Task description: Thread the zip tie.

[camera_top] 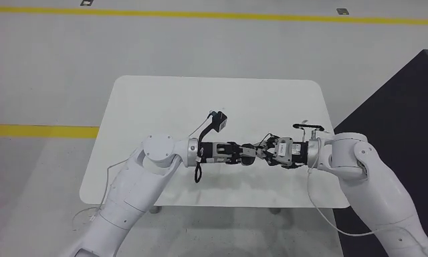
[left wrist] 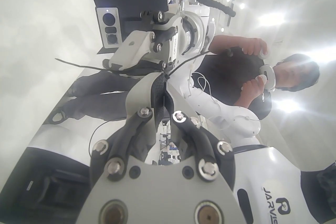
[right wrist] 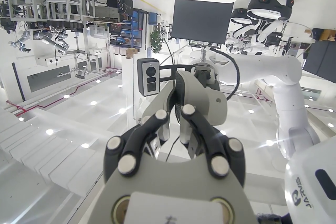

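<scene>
Both arms meet above the middle of the table (camera_top: 140, 110), gripper tips almost touching. My left gripper (left wrist: 162, 81) has its jaws pressed together on the zip tie (left wrist: 78, 64), near its head. My right gripper (right wrist: 176, 89) faces it, jaws likewise closed, pinching the same zip tie just beside. The thin black tail runs on past my right gripper, in the air.
</scene>
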